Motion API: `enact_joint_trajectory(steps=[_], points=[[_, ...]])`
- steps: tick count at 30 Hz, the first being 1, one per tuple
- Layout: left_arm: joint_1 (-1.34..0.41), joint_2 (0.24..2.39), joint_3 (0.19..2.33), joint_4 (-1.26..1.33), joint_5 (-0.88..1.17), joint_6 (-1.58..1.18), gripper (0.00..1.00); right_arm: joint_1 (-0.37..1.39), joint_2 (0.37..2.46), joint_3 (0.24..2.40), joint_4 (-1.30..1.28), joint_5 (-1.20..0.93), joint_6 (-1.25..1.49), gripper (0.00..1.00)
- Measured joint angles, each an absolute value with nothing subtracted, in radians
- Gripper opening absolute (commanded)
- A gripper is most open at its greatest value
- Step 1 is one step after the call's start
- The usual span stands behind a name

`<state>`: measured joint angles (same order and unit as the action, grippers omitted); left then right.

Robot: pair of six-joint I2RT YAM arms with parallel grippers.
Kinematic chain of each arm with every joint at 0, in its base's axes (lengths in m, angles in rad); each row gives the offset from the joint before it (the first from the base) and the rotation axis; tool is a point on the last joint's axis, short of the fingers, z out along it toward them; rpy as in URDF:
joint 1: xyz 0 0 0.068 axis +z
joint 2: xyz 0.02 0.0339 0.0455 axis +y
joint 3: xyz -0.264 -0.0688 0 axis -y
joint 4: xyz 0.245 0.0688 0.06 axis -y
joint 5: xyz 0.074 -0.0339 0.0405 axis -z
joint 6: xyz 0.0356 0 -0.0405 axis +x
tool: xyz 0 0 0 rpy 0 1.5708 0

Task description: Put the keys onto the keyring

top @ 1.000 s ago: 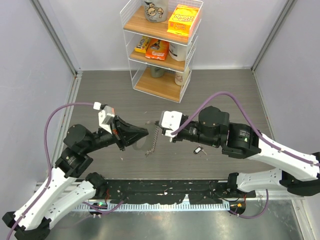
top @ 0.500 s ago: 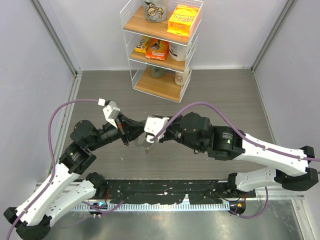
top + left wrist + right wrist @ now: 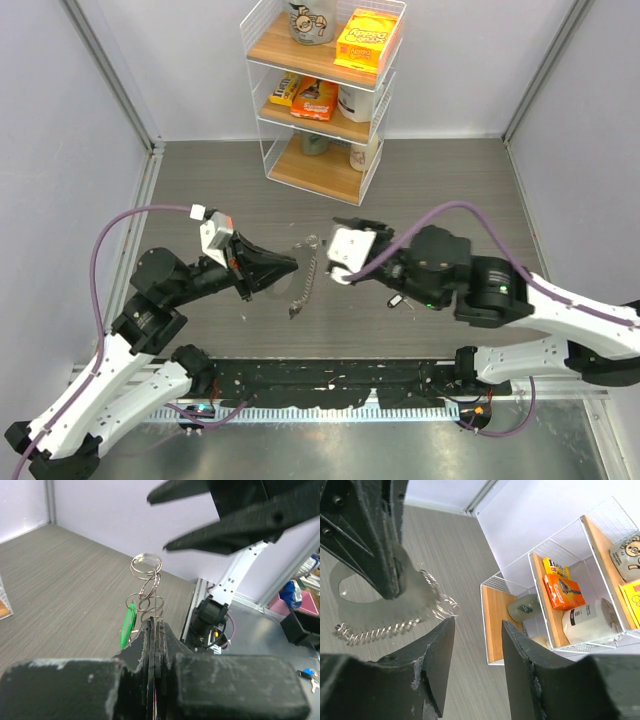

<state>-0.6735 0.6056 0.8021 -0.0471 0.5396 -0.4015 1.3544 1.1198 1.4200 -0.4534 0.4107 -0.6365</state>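
Observation:
The keyring (image 3: 303, 278) is a grey metal chain hanging from my left gripper (image 3: 292, 265), its low end well above the table. In the left wrist view the jaws are shut on its flat grey plate, the wire loops (image 3: 148, 587) beyond the fingertips, with the green piece (image 3: 127, 625) beside them and a ring (image 3: 146, 564) at the top. My right gripper (image 3: 335, 245) is open and empty, just right of the ring; the ring (image 3: 443, 605) and chain (image 3: 375, 632) lie left of its fingers (image 3: 441, 652). A small dark key (image 3: 397, 300) lies on the table under the right arm.
A white wire shelf (image 3: 322, 95) with boxes, cups and a bottle stands at the back middle, also in the right wrist view (image 3: 560, 595). Purple cables loop over both arms. Grey walls close in both sides.
Half a second ago the right arm reached left against the left gripper. It has now drawn back right, open. The left gripper is back where it was, still holding the keyring.

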Motion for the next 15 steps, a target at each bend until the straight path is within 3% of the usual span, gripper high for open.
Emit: enact_joint_trajectory(steps=[7,15], points=[[-0.674,0.562,0.788,0.004,0.685,-0.383,0.0,1.354,0.955,1.446,-0.488,0.325,-0.503,0.51],[-0.674,0.523,0.788,0.056,0.86,-0.38,0.0,1.354,0.916,1.501,-0.588,0.155,-0.305,0.58]])
